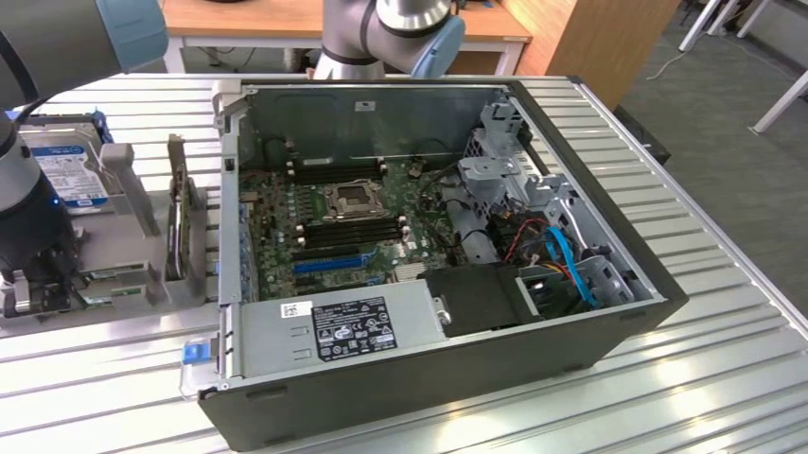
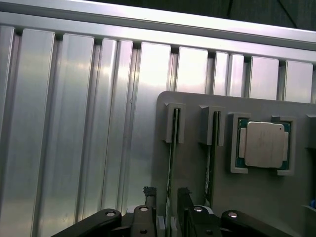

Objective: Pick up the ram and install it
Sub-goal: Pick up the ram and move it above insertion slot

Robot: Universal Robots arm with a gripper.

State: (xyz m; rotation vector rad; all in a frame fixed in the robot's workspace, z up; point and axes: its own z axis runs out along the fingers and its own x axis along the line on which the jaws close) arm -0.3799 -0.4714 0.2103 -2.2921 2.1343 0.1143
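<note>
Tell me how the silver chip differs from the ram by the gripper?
The chip lies flat in a square recess; the ram stands on edge in a slot. The chip is square and silver-topped; the ram is a long thin strip. The open gripper straddles the ram; the chip lies apart. Both rest in the grey holder.

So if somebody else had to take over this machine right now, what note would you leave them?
Gripper: open, with a finger on either side of the ram, not closed on it.
Ram: standing on edge in a slot of the grey holder on the table, beside the computer case. A second similar stick stands in the next slot.
Done: gripper lined up on the ram.
Left: the ram is not yet gripped or lifted, and it is not yet in the memory slots inside the case.
</note>
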